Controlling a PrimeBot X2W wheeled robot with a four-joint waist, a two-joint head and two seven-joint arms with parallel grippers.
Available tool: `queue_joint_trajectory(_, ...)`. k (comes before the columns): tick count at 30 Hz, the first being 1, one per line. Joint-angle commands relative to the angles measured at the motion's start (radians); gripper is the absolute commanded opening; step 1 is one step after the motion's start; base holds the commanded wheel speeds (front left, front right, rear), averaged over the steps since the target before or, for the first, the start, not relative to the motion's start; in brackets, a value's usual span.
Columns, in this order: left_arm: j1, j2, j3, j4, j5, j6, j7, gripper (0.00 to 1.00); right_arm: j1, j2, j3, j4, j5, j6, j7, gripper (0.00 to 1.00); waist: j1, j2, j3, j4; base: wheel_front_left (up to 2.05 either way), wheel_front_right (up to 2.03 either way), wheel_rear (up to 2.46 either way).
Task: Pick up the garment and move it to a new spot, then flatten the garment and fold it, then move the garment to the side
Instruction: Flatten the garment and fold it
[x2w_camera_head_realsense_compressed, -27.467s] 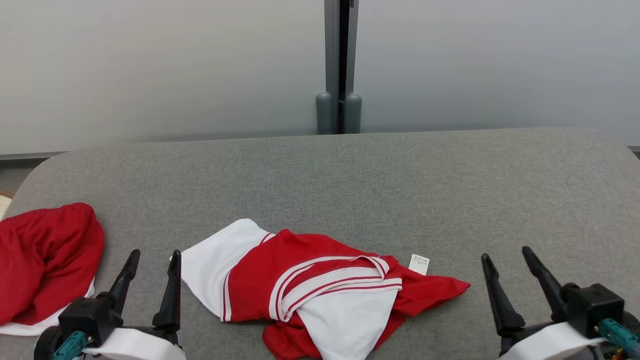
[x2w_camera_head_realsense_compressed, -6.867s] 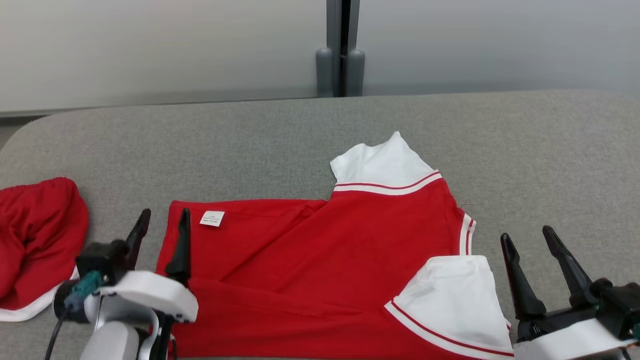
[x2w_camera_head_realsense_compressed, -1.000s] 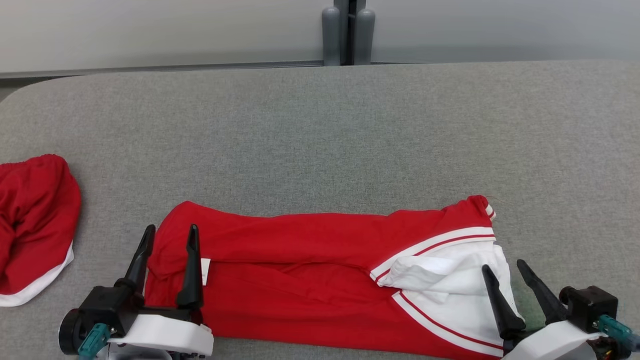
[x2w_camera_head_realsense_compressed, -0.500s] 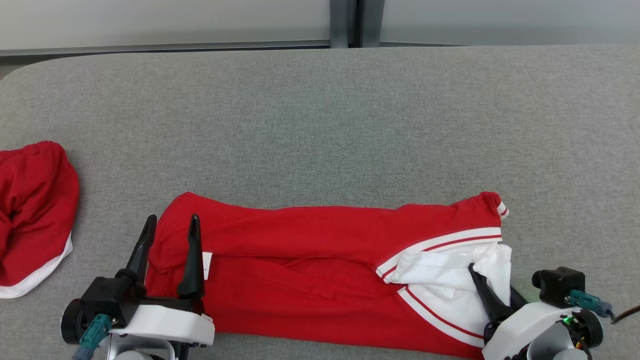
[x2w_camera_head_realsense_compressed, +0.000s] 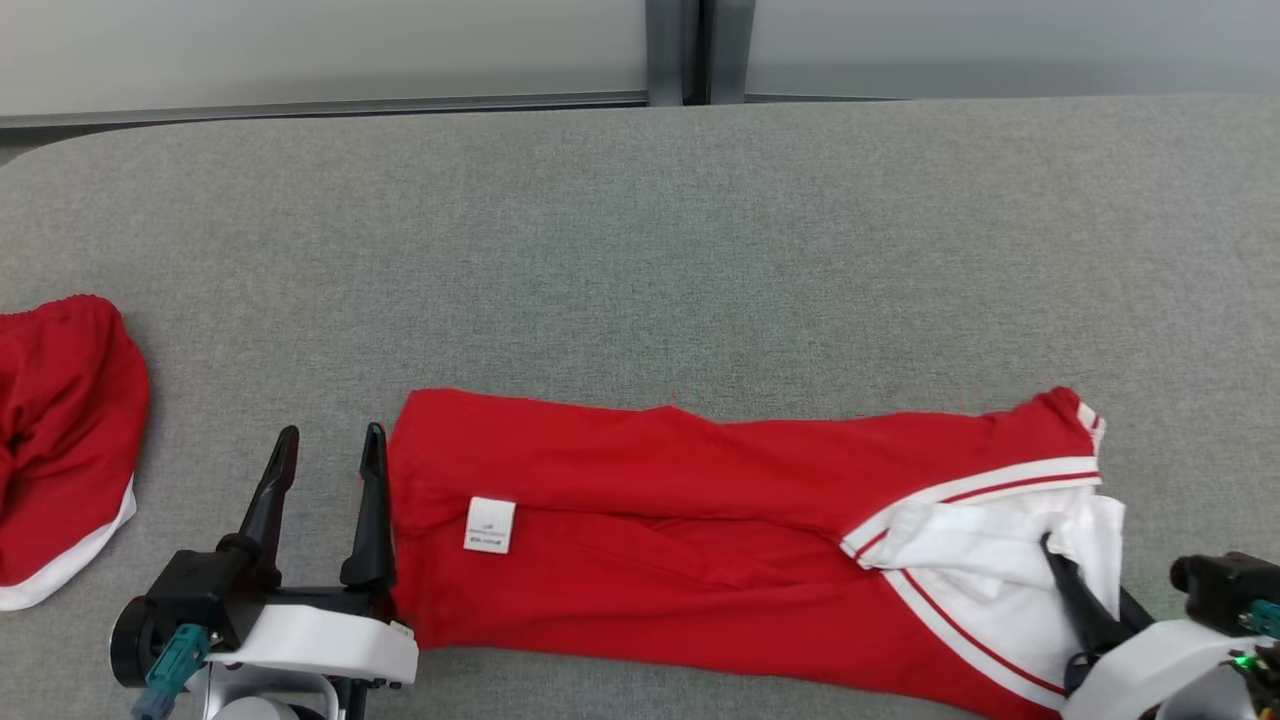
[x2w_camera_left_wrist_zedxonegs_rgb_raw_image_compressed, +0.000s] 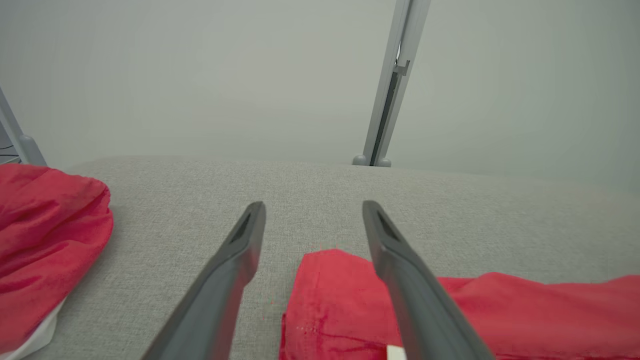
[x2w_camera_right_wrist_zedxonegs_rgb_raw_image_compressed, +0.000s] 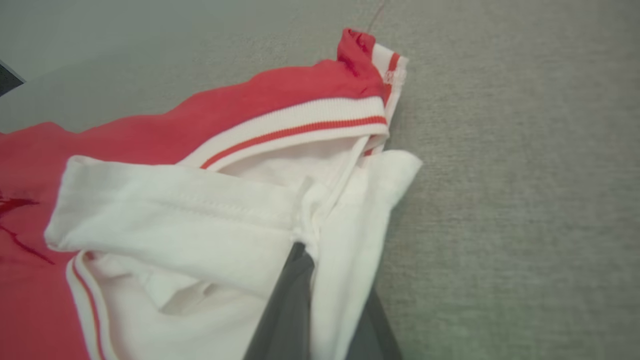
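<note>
The garment (x2w_camera_head_realsense_compressed: 680, 510), a red shirt with white red-striped sleeves, lies folded into a long band along the near edge of the grey table (x2w_camera_head_realsense_compressed: 640, 250). A white label (x2w_camera_head_realsense_compressed: 489, 525) shows near its left end. My right gripper (x2w_camera_head_realsense_compressed: 1050, 545) is shut on the bunched white sleeve (x2w_camera_right_wrist_zedxonegs_rgb_raw_image_compressed: 200, 215) at the garment's right end; in the right wrist view its dark fingers (x2w_camera_right_wrist_zedxonegs_rgb_raw_image_compressed: 290, 300) vanish into the white folds. My left gripper (x2w_camera_head_realsense_compressed: 331, 432) stands open just left of the garment's left edge. In the left wrist view the gripper (x2w_camera_left_wrist_zedxonegs_rgb_raw_image_compressed: 314, 205) holds nothing, and the red corner (x2w_camera_left_wrist_zedxonegs_rgb_raw_image_compressed: 340, 300) lies between its fingers.
A second red garment with a white hem (x2w_camera_head_realsense_compressed: 60, 440) lies crumpled at the table's left edge, also in the left wrist view (x2w_camera_left_wrist_zedxonegs_rgb_raw_image_compressed: 45, 230). A grey post (x2w_camera_head_realsense_compressed: 690, 50) stands against the pale wall behind the table. Bare grey table stretches beyond the folded shirt.
My right gripper has shut on the white sleeve. The garment has slid to the right, so its left end has come out from under my left gripper and the label is uncovered.
</note>
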Motion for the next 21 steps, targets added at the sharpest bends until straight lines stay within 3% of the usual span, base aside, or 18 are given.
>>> queue_joint_trajectory(1,0.002,0.001,0.005,0.004,0.005,-0.004,-0.005,1.0,0.021,-0.025,-0.018,0.002,-0.005,-0.006,-0.003,0.0,0.0,0.0,-0.006,-0.005,0.0,0.0,0.0)
queue_joint_trajectory(6,0.008,-0.003,0.009,0.012,0.005,-0.012,-0.006,1.0,0.054,-0.078,-0.077,-0.022,-0.007,-0.004,0.011,0.0,0.0,0.0,-0.024,-0.013,0.0,0.0,0.0)
queue_joint_trajectory(11,0.016,-0.005,0.012,0.019,0.006,-0.016,-0.006,1.0,0.045,-0.088,-0.081,-0.102,-0.007,-0.004,0.053,0.0,0.0,0.0,-0.045,-0.019,0.0,0.0,0.0)
queue_joint_trajectory(21,0.004,-0.013,0.0,0.036,0.007,-0.031,-0.006,1.0,-0.041,-0.025,0.067,-0.359,0.023,-0.003,0.218,0.0,0.0,0.0,-0.064,0.003,0.0,0.0,0.0)
